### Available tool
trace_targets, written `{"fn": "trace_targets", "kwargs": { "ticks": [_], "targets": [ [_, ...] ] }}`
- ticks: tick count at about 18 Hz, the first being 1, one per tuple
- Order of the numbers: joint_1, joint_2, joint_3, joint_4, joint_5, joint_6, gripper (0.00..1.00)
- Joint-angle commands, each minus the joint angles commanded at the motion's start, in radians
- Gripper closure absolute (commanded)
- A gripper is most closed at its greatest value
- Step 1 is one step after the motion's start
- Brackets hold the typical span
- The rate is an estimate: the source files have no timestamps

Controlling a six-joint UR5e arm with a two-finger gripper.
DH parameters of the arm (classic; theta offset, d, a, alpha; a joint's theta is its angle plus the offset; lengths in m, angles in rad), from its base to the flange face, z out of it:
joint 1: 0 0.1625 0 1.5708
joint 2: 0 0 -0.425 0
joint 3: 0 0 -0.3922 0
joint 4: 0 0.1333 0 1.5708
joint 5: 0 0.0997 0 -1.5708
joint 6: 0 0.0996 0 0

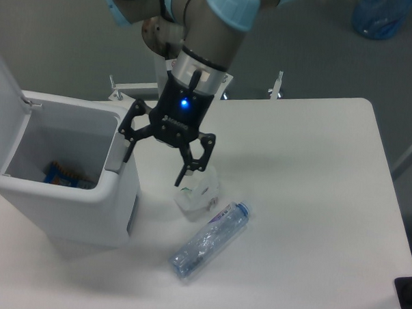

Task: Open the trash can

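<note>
The large white boxy plastic trash can (60,196) stands at the left side of the white table (313,200), and its flat hinged lid (3,111) is already raised: it stands up at the far left edge of the picture, and the inside of the bin is open to view. Some blue packaging (65,174) lies at the bottom of it. From this I judge that the opening is done, or almost done.

The black two-finger gripper (158,156) hangs just to the right of the bin, with its fingers spread apart and nothing between them. Its left finger (129,141) is near the grey rectangular push tab (113,157) on the right rim of the bin; I cannot tell whether it touches the tab. So the bin lies to the left of the gripper, very close, and any next move should probably go up and away to the right.

Below the right finger lies a crumpled white plastic bag (197,194), and just beside it a clear plastic bottle (209,240) lies on its side, its long axis going from lower left to upper right. These two things are under the gripper, so a low retreat could knock them
</note>
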Motion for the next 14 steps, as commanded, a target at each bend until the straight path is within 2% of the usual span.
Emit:
{"fn": "trace_targets", "kwargs": {
  "ticks": [2,5,10,12,14],
  "targets": [
    [0.051,-0.023,-0.009,0.012,0.096,0.049,0.0],
    [0.084,-0.037,-0.032,0.011,0.26,0.185,0.0],
    [0.164,-0.147,-0.02,0.005,0.474,0.48,0.0],
    [0.205,-0.149,-0.018,-0.015,0.57,0.55,0.0],
    [0.255,-0.16,-0.012,-0.05,0.585,0.609,0.0]
  ]
}}
